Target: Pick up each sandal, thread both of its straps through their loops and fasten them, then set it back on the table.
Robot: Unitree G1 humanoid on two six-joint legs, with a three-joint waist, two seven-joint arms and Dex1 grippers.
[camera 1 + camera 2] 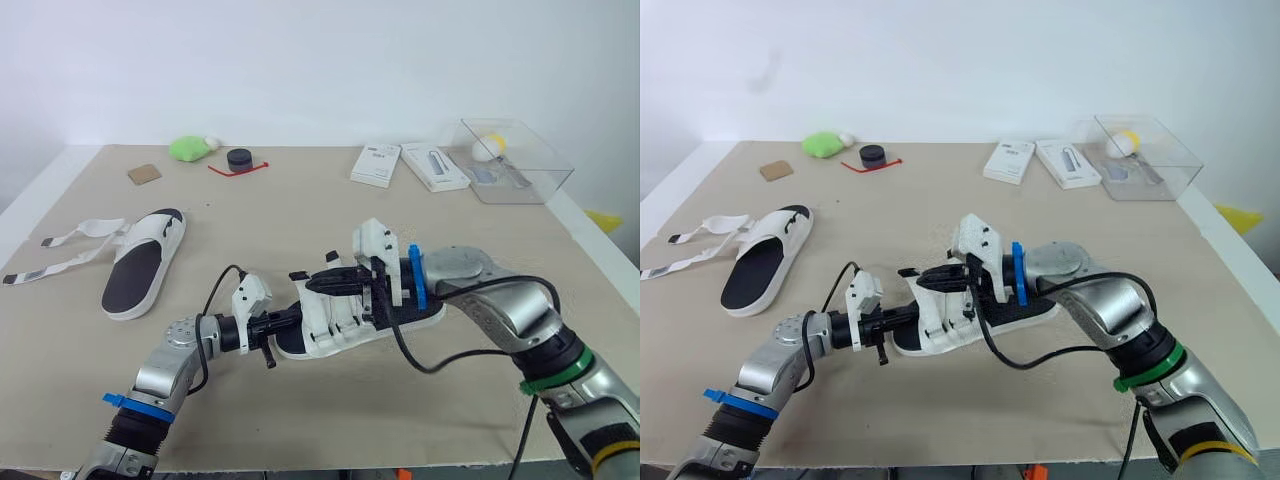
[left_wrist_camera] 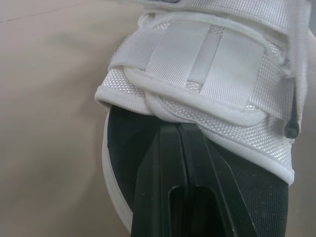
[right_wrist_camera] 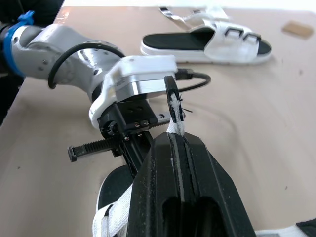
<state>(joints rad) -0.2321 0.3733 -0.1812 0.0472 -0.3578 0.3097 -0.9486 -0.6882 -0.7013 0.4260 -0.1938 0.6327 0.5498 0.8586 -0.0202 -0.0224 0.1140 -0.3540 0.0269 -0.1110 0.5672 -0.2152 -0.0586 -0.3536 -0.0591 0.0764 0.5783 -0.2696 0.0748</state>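
While the near sandal sits mid-table with one strap apparently fastened, the right gripper is clamped on its other strap; the left gripper, fingers pressed together, meets its sole end, hold unclear. The second sandal lies at the table's left, straps loose; I judge well over half remains.

The far sandal lies left of the near sandal on the table.

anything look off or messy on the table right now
The sandal on the robot's left lies with both straps undone, splayed out toward the edge of the table. The strap end pinched in the right gripper looks frayed.
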